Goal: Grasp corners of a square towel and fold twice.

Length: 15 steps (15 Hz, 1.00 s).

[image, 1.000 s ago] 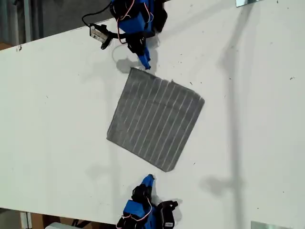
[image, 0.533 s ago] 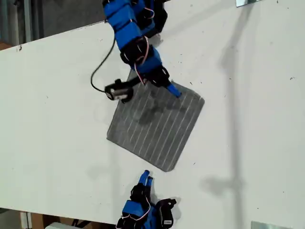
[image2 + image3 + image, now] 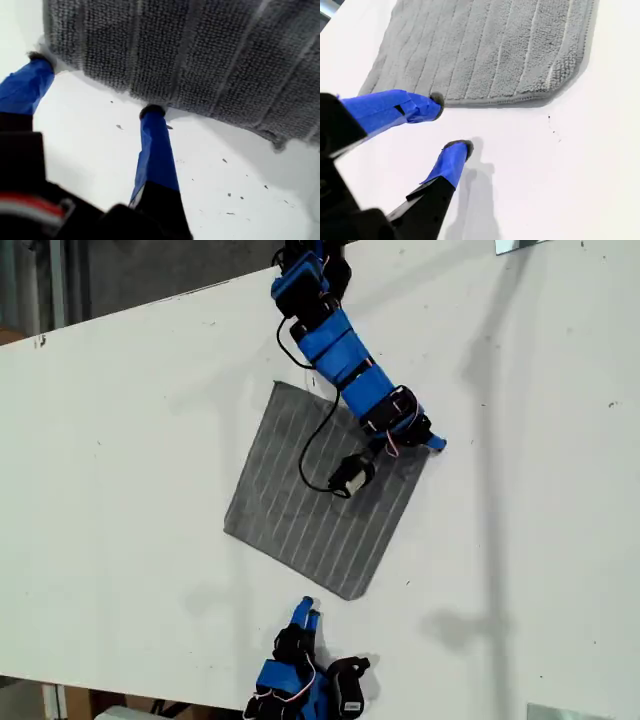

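The grey striped towel (image 3: 300, 500) lies flat on the white table, turned like a diamond. My first gripper (image 3: 437, 444) reaches across it from the exterior view's top. It is open at the towel's corner (image 3: 424, 453) on that view's right. In the first wrist view the fingertips (image 3: 152, 112) touch the towel (image 3: 200, 55) at its edge, with nothing between them. My second gripper (image 3: 305, 611) rests low on the table at the exterior view's bottom, open, just short of the nearest corner (image 3: 350, 594). The second wrist view shows that corner (image 3: 570, 82) ahead of the open gripper (image 3: 450, 123).
The white table (image 3: 120, 440) extends around the towel on all sides. A black cable and the wrist camera (image 3: 348, 476) of the first arm hang over the towel's middle. Metal brackets (image 3: 520, 245) sit at the table's corners on the exterior view's right.
The first arm swung from the towel's top corner across the cloth to its corner on the exterior view's right. The second gripper shifted slightly and its jaws parted a little.
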### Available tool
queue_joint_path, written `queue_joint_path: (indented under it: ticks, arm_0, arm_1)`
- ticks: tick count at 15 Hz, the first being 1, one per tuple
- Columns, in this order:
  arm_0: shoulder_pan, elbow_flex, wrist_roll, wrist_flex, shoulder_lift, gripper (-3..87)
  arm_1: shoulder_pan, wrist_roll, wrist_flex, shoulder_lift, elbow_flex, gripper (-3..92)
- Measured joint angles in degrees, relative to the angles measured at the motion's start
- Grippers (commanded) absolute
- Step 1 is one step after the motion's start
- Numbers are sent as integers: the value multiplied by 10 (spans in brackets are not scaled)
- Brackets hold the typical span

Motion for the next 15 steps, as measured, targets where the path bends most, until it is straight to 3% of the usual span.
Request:
queue_joint_path:
  ticks: [7,15]
  arm_0:
    - [0,0,15,0,5,156]
    - [-6,0,21,0,10,157]
  arm_1:
    - [-10,-78,7,64,-2,387]
    - [72,-110,-42,64,4,384]
